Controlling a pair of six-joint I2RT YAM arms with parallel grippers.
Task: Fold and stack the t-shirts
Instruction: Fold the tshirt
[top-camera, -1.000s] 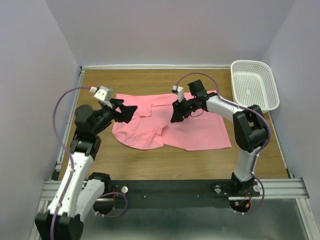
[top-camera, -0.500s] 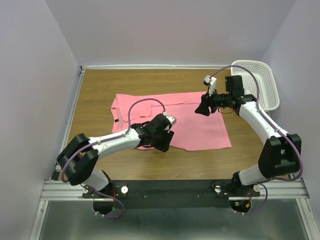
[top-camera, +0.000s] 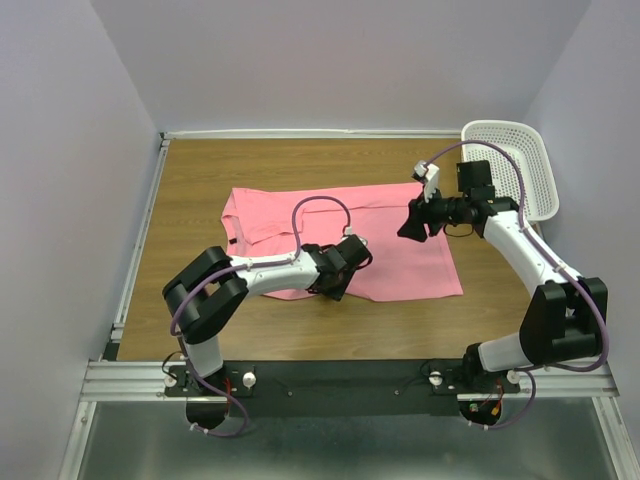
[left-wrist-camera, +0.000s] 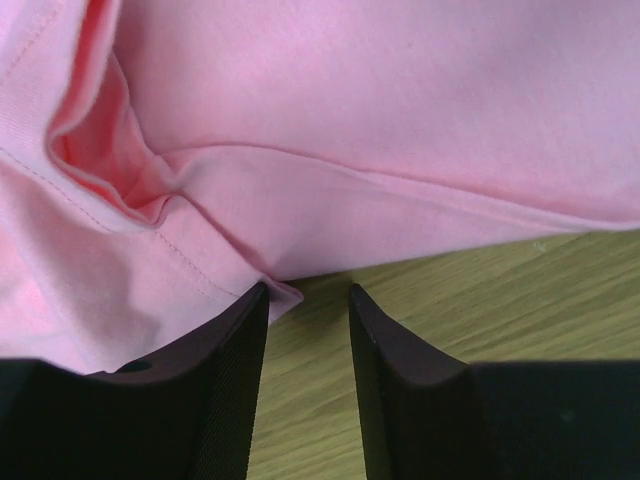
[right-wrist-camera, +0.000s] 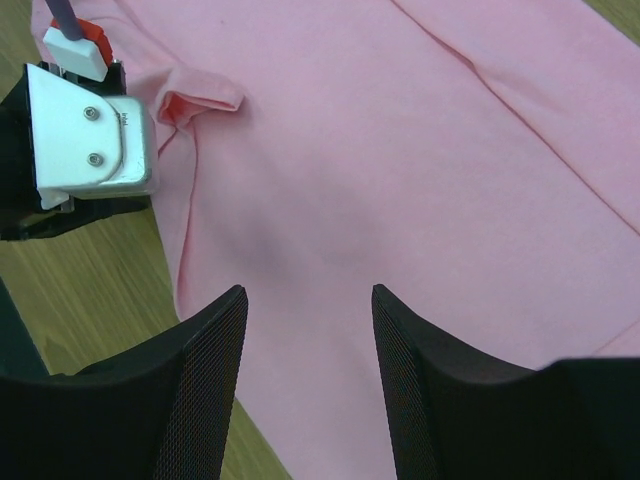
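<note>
On the wooden table (top-camera: 200, 180), the pink t-shirt (top-camera: 390, 240) lay spread out near the middle. The left gripper (left-wrist-camera: 308, 298) sat low at its near hem, jaws apart, apparently lined up to pinch that edge. The right gripper (right-wrist-camera: 308, 295) hovered above the cloth, jaws likewise apart, empty.

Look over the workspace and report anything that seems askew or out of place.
The t-shirt lies mostly flat, but its near edge is puckered into a raised fold by the left end effector, so that hem is uneven. Nothing else stands out.
</note>
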